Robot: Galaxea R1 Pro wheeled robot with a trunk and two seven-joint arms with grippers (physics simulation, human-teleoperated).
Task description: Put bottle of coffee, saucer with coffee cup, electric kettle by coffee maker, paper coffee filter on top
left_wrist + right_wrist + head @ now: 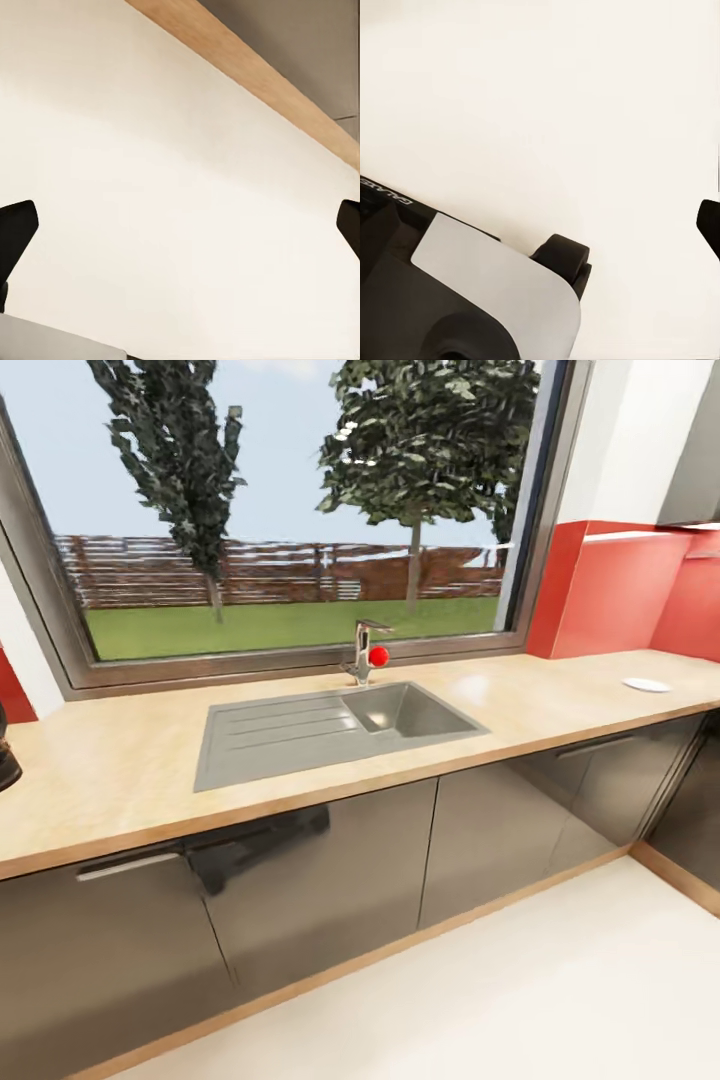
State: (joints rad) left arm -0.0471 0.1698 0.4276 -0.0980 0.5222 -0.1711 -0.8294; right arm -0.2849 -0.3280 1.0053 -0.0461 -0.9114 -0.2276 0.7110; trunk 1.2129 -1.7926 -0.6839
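The kitchen countertop runs across the head view, light wood over grey cabinet fronts. The saucer, a small flat white plate, lies on it at the far right, close to the red backsplash. A dark rounded thing is cut off by the left edge of the view, and I cannot tell what it is. In the left wrist view my left gripper is open over pale floor, with nothing between its fingertips. My right gripper also hangs open above the floor, one fingertip showing.
A grey sink with a drainer is set into the middle of the countertop, a tap with a red knob behind it under a wide window. A wooden plinth borders the floor. The robot's base shows in the right wrist view.
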